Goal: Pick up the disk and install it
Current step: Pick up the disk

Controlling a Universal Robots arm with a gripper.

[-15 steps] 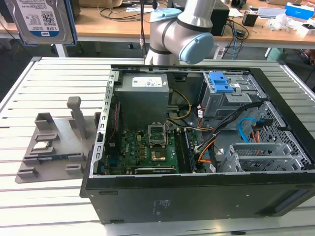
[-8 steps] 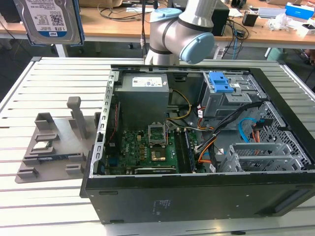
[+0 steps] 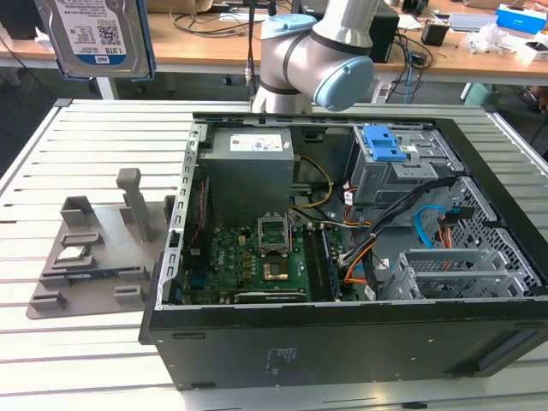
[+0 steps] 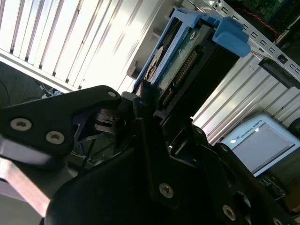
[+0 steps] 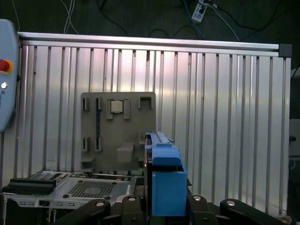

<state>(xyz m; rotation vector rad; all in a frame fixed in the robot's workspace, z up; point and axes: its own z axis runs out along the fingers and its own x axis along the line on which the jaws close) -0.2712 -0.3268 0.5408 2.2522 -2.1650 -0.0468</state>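
The disk, a silver hard drive with a white-and-blue label in a blue carrier bracket, hangs high above the table at the exterior view's far left. It is upright, with its label facing the camera. In the second wrist view my gripper is shut on the disk, its black fingers clamping one end. The connector edge, with a blue tab at one end, faces back toward the gripper. In the first wrist view the disk stands edge-on between the fingers of my gripper, above the slatted table.
An open computer case lies on the slatted aluminium table, with a blue-latched drive bay at its far right. A grey fixture tray to its left holds a processor chip. The arm's base stands behind the case.
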